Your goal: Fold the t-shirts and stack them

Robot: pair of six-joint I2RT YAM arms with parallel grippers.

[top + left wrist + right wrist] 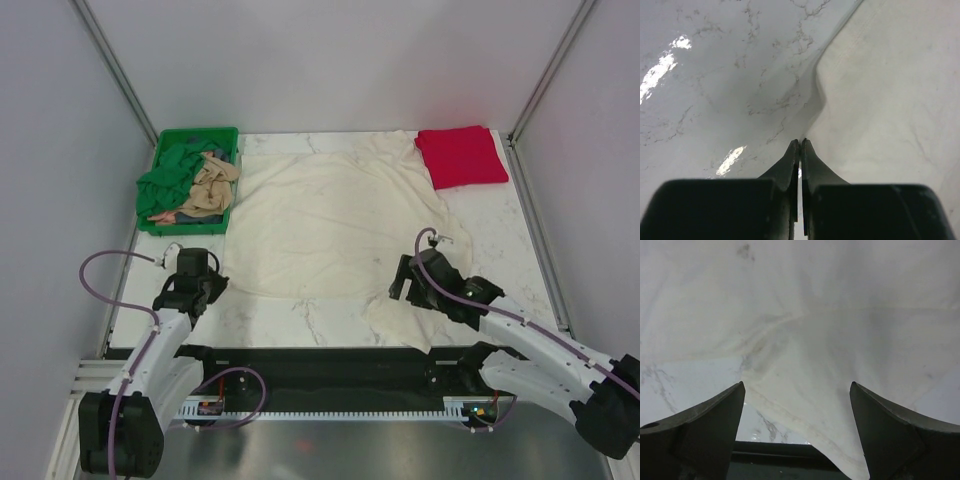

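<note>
1. Several shirts are lying crumpled in the green crate (230,140) at the table's far left. The dark green shirt (165,182) is filling the crate's left side. The tan shirt (210,186) is bunching up on its right, touching the green one.
2. Near the front left, the left gripper (800,142) is pointing down at the marble table (320,322), well apart from the crate. Its jaws are pressing fully together, and the tips are meeting right at the near left edge of the cream-white shirt (320,215). In the left wrist view that edge is rising in a small ridge running up to the tips. I cannot tell whether any cloth is caught between them.
3. The cream-white shirt is lying spread out over the middle of the table, between the crate and the right side. It is mostly flat, with soft wrinkles.
4. At the front right, the right gripper (797,385) is hovering with its jaws standing wide apart. They are straddling the near right corner of the cream-white shirt, which is hanging past the table's near edge, and are holding nothing.
5. In the far right corner, the red shirt (460,156) is lying folded into a neat rectangle. Its left edge is sitting just beside the cream-white shirt's far right part.
</note>
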